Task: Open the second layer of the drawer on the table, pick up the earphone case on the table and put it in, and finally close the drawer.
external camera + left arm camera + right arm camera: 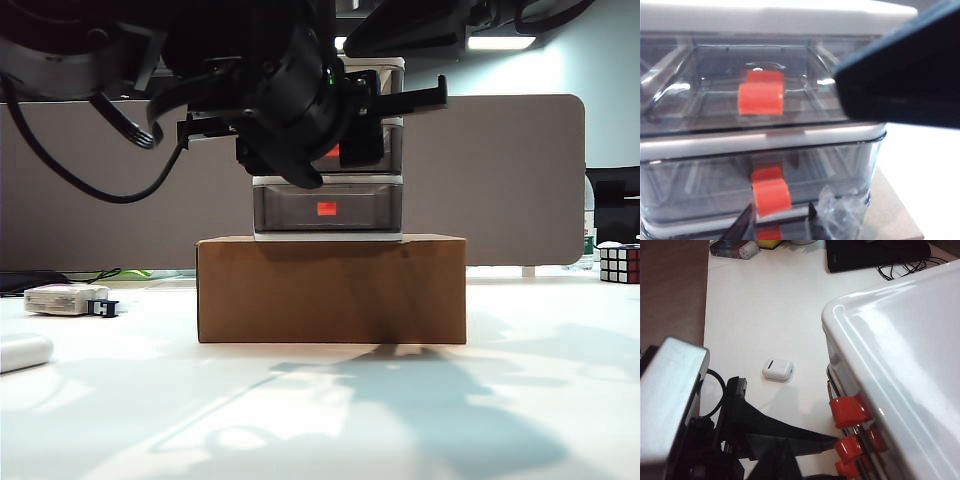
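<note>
Exterior view: the drawer (330, 190), a white-framed unit of smoky grey trays, stands on a brown cardboard box (331, 289) in the middle of the table (420, 420). A black arm fills the upper frame and covers the second layer (388, 148); only the lowest tray's red-orange handle (326, 209) shows plainly. The left gripper is the dark mass in front of the drawer; the right one is at the upper right. At the far left edge, near the camera, lies the earphone case (22, 352); behind it sits a white-grey block with a black plug (68, 298). A puzzle cube (619, 264) stands at the far right.

Left wrist view: the left gripper (776, 220) is right at the drawer front, its dark fingertips (740, 227) set narrowly on either side of the second layer's red-orange tab (771, 196); the jaws look part open around it, and contact is not sharp. The top tray's handle (761, 97) is above. Crumpled clear film (840, 215) is in front of the middle tray.

Right wrist view: looking down past the unit's white top (900, 365), three red handles (850, 410) line the front. A black finger (785, 432) reaches the middle one. The earphone case (777, 369) lies on the bare table, well apart from the drawer. The right gripper's own jaws cannot be told.
</note>
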{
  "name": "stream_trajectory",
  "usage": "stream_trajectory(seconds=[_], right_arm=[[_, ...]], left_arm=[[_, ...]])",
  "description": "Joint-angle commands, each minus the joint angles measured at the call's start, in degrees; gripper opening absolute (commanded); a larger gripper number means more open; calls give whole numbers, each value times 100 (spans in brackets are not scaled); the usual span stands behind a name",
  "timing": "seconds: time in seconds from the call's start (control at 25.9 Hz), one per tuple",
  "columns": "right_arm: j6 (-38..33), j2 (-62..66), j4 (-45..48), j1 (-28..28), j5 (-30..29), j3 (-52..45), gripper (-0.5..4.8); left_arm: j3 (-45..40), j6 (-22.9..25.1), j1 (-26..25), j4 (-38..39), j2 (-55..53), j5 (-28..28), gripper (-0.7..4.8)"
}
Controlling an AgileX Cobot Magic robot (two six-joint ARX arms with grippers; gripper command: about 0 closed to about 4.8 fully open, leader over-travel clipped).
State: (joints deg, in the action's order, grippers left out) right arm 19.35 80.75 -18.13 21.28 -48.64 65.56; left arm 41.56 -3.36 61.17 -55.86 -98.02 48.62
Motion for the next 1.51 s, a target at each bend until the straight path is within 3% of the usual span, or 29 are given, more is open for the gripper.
stream_trajectory(seconds=[0.04, 0.31, 1.16, 1.43, 1.51], right_arm=[[20, -26, 22, 4, -33, 26, -5], [20, -24, 20, 4, -31, 26, -5], [24, -20, -9, 4, -24, 26, -5], [81, 136, 282, 4, 994, 26, -5], [37, 203, 433, 4, 997, 26, -5]], left_arm=[[50, -57, -90, -37, -33, 0, 122], [85, -164, -188, -173, -157, -264, 122], [98, -9, -201, -393, -162, -116, 120], [98, -11, -203, -424, -162, -175, 75], [98, -9, -203, -424, -162, -199, 75]])
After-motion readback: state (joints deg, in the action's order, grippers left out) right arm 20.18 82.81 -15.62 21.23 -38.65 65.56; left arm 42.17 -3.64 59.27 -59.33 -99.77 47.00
